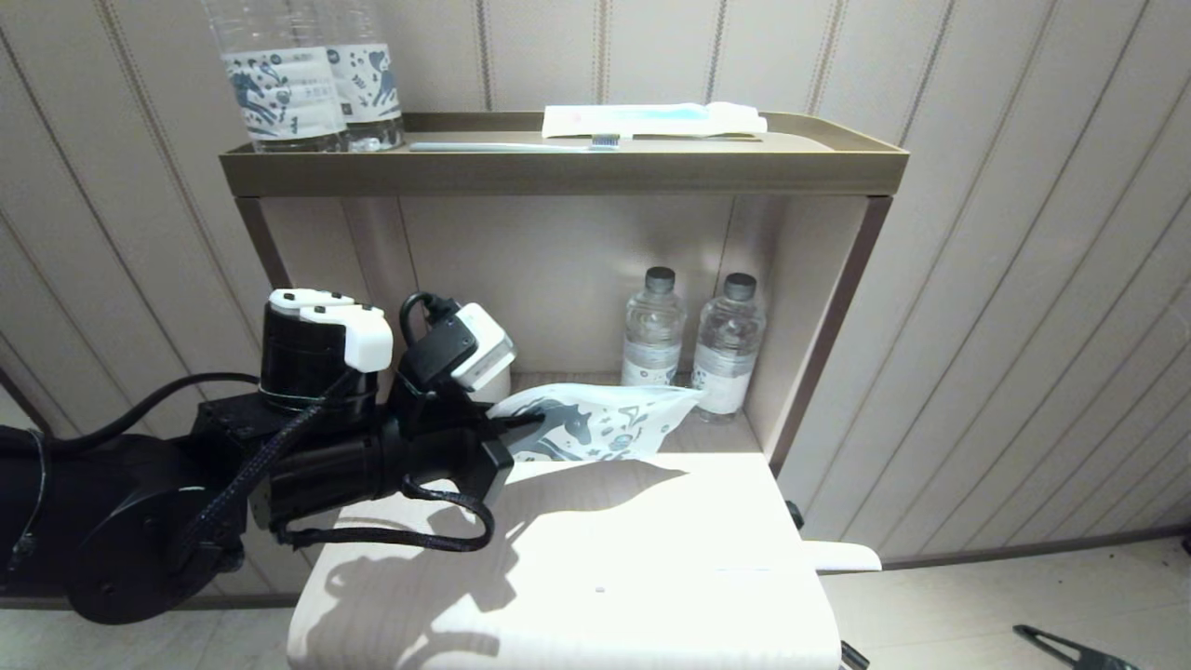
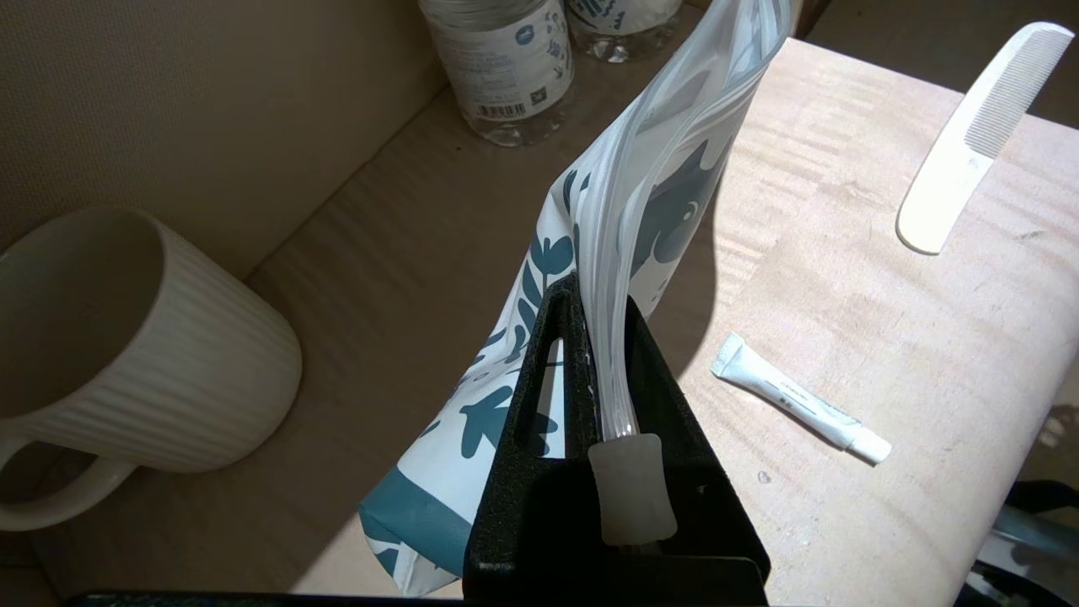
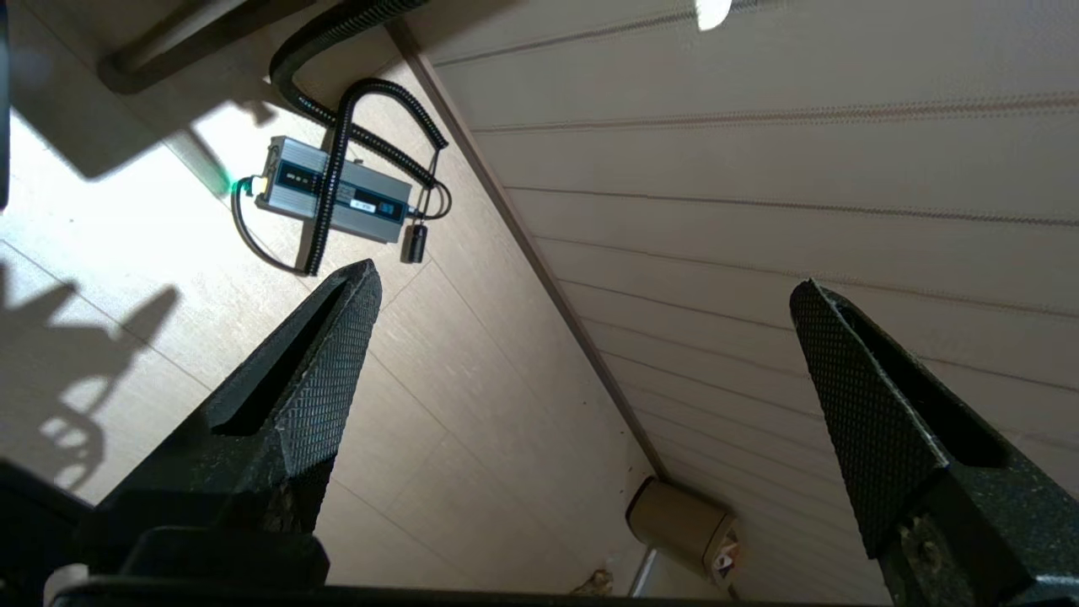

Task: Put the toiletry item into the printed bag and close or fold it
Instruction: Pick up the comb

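The printed bag (image 1: 605,423), white with dark blue figures, hangs just above the back of the pale table (image 1: 577,577). My left gripper (image 1: 507,430) is shut on one end of its zip strip. In the left wrist view the bag (image 2: 514,337) droops from the left gripper (image 2: 603,295), its mouth slightly parted further along. The toiletry item (image 1: 842,556), a flat white comb, lies at the table's right edge and juts over it; in the left wrist view the comb (image 2: 969,152) lies well clear of the bag. My right gripper (image 3: 582,287) is open and empty, facing floor and wall.
A small white tube (image 2: 797,400) lies on the table near the bag. A ribbed white mug (image 2: 126,354) stands at the back left. Two water bottles (image 1: 693,340) stand in the alcove. The upper shelf (image 1: 558,172) carries bottles, a toothbrush and a packet.
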### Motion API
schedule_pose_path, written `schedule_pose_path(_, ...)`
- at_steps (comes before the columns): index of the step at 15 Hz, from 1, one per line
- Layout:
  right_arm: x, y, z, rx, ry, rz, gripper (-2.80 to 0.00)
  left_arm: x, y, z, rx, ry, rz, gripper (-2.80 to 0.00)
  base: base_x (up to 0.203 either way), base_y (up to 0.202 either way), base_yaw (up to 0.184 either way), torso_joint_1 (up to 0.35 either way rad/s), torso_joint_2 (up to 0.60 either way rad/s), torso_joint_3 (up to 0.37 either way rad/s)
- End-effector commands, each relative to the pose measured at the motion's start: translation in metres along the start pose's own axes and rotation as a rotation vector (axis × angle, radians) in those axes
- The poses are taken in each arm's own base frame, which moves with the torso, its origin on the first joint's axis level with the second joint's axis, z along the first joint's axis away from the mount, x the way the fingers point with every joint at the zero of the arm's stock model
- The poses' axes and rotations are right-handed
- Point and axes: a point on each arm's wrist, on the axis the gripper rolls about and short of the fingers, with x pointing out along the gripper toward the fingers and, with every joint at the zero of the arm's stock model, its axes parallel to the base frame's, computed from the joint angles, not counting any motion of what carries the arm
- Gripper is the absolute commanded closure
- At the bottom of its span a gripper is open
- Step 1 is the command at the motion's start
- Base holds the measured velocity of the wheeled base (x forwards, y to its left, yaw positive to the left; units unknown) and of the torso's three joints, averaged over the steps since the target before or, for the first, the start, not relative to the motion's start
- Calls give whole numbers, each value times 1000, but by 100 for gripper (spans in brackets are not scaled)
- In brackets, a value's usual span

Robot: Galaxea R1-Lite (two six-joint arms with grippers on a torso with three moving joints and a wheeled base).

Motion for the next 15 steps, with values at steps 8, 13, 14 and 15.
schedule_pose_path(8, 16, -4, 20, -9, 67, -71, -280, 3, 0, -2, -1, 5, -4, 0, 0, 0, 0, 0, 0, 0)
schedule_pose_path(13, 30, -16, 28, -112, 156, -103, -280, 6, 0, -6, -4, 17, -9, 0, 0, 0, 0, 0, 0, 0)
schedule_pose_path(14, 34, -15, 32, -126, 166, -94, -280, 7, 0, -7, -4, 17, -7, 0, 0, 0, 0, 0, 0, 0)
schedule_pose_path(15, 38, -14, 36, -136, 173, -89, -280, 8, 0, -8, -3, 17, -7, 0, 0, 0, 0, 0, 0, 0)
